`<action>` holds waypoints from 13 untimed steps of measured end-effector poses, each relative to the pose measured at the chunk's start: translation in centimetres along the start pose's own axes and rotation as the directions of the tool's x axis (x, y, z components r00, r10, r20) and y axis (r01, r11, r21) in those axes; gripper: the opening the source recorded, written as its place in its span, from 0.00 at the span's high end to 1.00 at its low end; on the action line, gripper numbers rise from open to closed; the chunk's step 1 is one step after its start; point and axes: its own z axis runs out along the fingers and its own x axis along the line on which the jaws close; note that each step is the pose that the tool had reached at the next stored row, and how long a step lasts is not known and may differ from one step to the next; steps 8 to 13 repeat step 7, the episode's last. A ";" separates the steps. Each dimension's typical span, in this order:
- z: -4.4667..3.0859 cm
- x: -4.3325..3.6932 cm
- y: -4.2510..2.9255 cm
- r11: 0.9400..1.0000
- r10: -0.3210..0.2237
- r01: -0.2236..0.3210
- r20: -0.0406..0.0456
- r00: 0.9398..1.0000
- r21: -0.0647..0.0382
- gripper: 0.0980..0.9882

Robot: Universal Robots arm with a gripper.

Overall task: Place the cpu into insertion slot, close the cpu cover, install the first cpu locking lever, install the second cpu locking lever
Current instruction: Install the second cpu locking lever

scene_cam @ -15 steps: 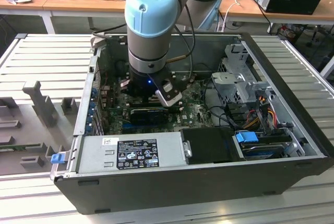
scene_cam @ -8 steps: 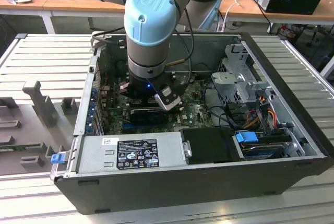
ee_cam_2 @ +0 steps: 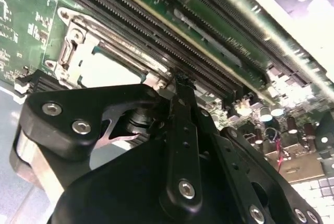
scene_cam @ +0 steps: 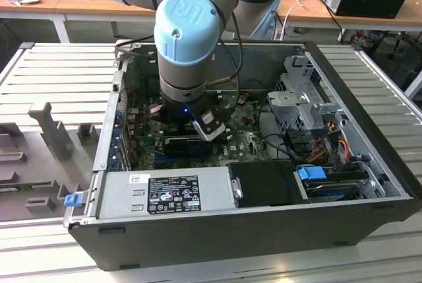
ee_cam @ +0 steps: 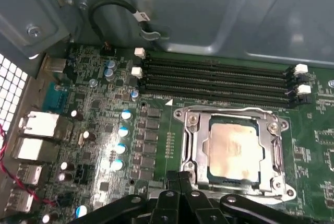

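The cpu (ee_cam: 234,148) lies flat in the insertion slot (ee_cam: 207,172), its silvery top showing through the window of the cpu cover (ee_cam: 194,145). The cover is folded down over the chip. A thin wire lever (ee_cam: 224,109) runs along the cover's edge on the memory-slot side. My gripper (ee_cam: 180,176) is shut with nothing between the fingers, its tips right at the opposite edge of the socket. In the second wrist view the gripper (ee_cam_2: 180,80) points down beside the cpu (ee_cam_2: 107,70) and the cover (ee_cam_2: 70,51).
The arm's wrist (scene_cam: 188,52) reaches down into an open computer case (scene_cam: 369,184). Long black memory slots (ee_cam: 219,78) run beside the socket. Capacitors (ee_cam: 125,130) and rear ports (ee_cam: 39,125) stand to one side. A power supply (scene_cam: 168,194) and drive cage (scene_cam: 300,108) crowd the case.
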 end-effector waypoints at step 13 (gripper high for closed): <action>-2.34 0.48 1.09 1.000 0.000 0.000 0.000 1.000 -0.002 0.99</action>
